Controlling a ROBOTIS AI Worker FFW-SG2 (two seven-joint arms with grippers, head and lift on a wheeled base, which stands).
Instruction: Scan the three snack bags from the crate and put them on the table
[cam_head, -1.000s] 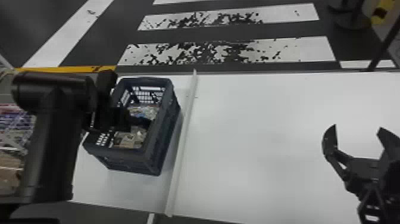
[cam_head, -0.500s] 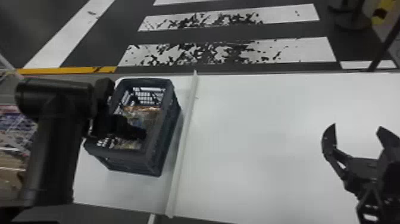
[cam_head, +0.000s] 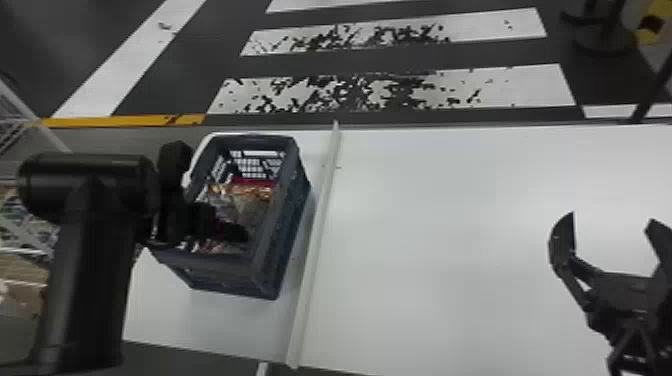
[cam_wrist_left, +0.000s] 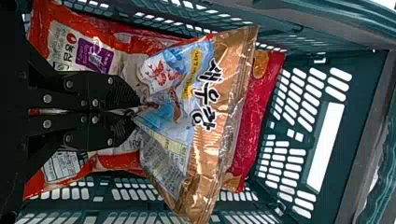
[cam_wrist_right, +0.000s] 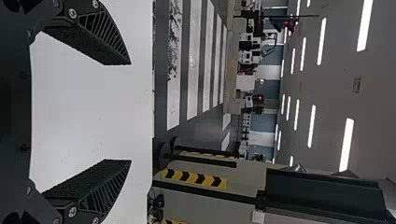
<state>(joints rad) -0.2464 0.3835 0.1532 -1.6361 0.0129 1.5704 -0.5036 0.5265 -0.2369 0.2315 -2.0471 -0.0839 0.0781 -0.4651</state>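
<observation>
because the shiny brown-and-blue snack bag (cam_wrist_left: 205, 144) likely must come out for scanning, your black left gripper (cam_wrist_left: 134, 112) pinches it tightly inside the dark plastic crate (cam_head: 287, 220) at nine o'clock, your black right gripper (cam_head: 611, 220) spread wide, empty, at three.

Soft glare on the table (cam_head: 450, 215)

left claw (cam_head: 244, 232) clamped, right claw (cam_head: 611, 220) spread

One snack bag (cam_wrist_left: 187, 135) is gold and blue, the floor (cam_head: 175, 75) white-striped grey.
</observation>
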